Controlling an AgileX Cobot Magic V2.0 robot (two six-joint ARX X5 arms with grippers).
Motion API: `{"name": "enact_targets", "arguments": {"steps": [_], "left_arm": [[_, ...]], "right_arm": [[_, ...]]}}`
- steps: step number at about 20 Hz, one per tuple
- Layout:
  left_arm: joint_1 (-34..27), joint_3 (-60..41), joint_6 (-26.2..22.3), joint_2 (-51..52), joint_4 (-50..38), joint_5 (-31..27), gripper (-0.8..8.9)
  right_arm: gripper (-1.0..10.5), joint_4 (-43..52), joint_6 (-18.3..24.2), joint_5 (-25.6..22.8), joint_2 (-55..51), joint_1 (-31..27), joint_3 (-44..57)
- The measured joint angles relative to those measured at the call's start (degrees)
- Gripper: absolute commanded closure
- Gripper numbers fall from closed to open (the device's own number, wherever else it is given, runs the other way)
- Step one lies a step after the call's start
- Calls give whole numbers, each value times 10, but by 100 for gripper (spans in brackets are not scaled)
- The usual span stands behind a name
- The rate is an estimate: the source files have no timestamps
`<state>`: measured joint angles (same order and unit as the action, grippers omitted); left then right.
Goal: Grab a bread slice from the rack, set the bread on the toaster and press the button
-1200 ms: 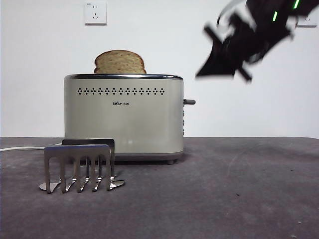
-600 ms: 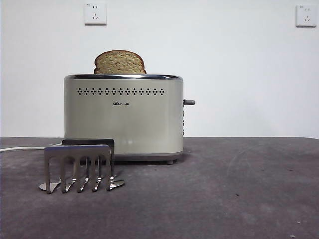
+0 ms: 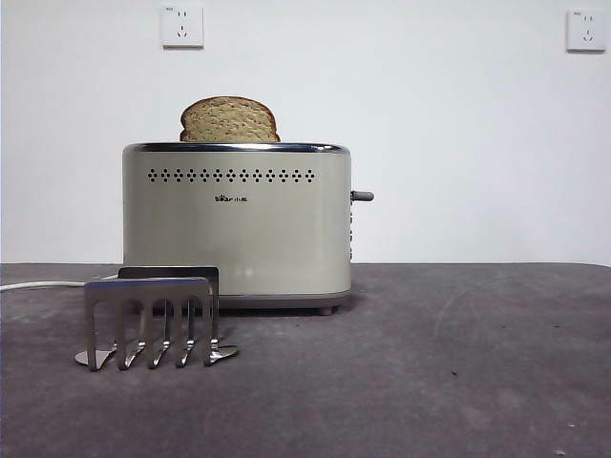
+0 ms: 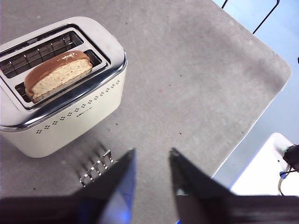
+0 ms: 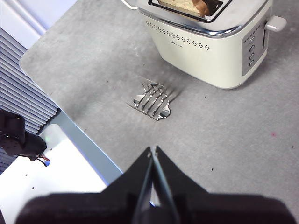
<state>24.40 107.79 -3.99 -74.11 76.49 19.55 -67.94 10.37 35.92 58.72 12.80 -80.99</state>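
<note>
With the slice of bread [image 3: 229,119] standing proud in the toaster [image 3: 237,224] well below both arms, your pinched-together right gripper [image 5: 152,154] hung well clear of the lever [image 5: 274,22], while the left gripper [image 4: 152,161] hung parted.

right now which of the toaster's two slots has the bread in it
The slot nearer the dotted, logo side of the toaster holds the slice of bread; the other slot shows only bare wire.

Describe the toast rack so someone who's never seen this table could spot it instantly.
Find the cream toaster, the biggest thing on the grey table, with a slice of bread standing up out of its top slot. The toast rack stands on the table just in front of the toaster's left end, apart from it. It is the only bare brushed-steel piece: low, with comb-like slotted plates, holding no bread.
</note>
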Motion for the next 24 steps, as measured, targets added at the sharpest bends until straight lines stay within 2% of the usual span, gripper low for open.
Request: {"name": "enact_targets", "arguments": {"steps": [14, 17, 19, 22, 24], "left_arm": [[0, 0, 0, 0, 0, 0, 816], [-15, 0, -12, 7, -2, -17, 817], [-43, -7, -41, 32, -57, -26, 816], [-106, -32, -70, 106, -209, -27, 817], [-158, -85, -77, 162, -319, -27, 816]], "right_arm": [[946, 0, 0, -1, 1, 0, 0], [946, 0, 0, -2, 1, 0, 0], [946, 0, 0, -2, 1, 0, 0], [946, 0, 0, -2, 1, 0, 0], [946, 0, 0, -2, 1, 0, 0]]}}
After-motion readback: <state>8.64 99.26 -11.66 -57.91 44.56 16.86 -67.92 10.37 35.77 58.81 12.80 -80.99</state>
